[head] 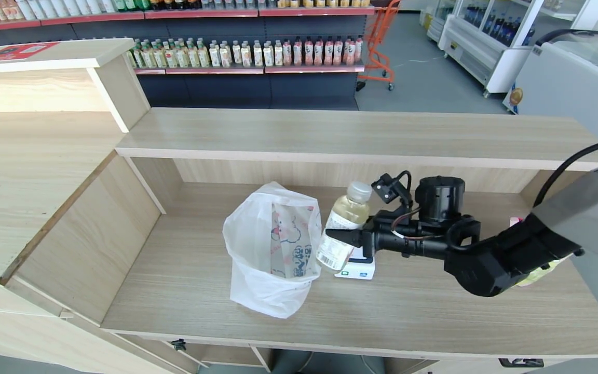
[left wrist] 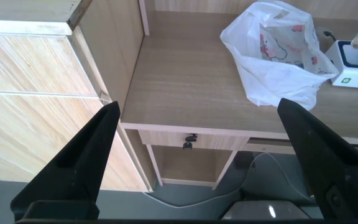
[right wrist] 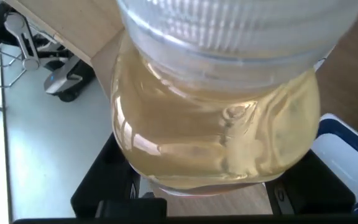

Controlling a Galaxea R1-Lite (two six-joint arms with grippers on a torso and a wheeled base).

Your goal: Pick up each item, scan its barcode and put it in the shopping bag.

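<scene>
In the head view the right pincer (head: pixel 344 240) is clamped on a bottle (head: pixel 344 221) at label height, holding it nearly upright, its neck tipped a little away from the shopping bag (head: pixel 262 270). The bottle hangs just above a small white scanner (head: pixel 359 271) on the tabletop (head: pixel 434 317), touching or nearly touching the bag's side. The bag stands open-mouthed, and its own cartoon print (head: pixel 291 241) shows in the opening. So no item looks bagged yet, and the bottle seems to be on its way to the bag, with the drop into the bag left to do. Something yellow and pink (head: pixel 538 274) peeks from behind the right arm; it may be another item waiting, though too much is hidden to be sure.

In the left wrist view the left pincer (left wrist: pixel 199 107) hangs off the near edge of the tabletop (left wrist: pixel 185 74) with its fingers wide apart and nothing between them. Beyond it sit the bag (left wrist: pixel 278 84) and the scanner (left wrist: pixel 354 67).

In the right wrist view the bottle (right wrist: pixel 216 124) is seen from very near: clear ribbed plastic, rounded at the shoulder, filled with a pale amber drink. The dark fingers press on either side of it, and a blue and white corner of the scanner (right wrist: pixel 348 152) lies below
</scene>
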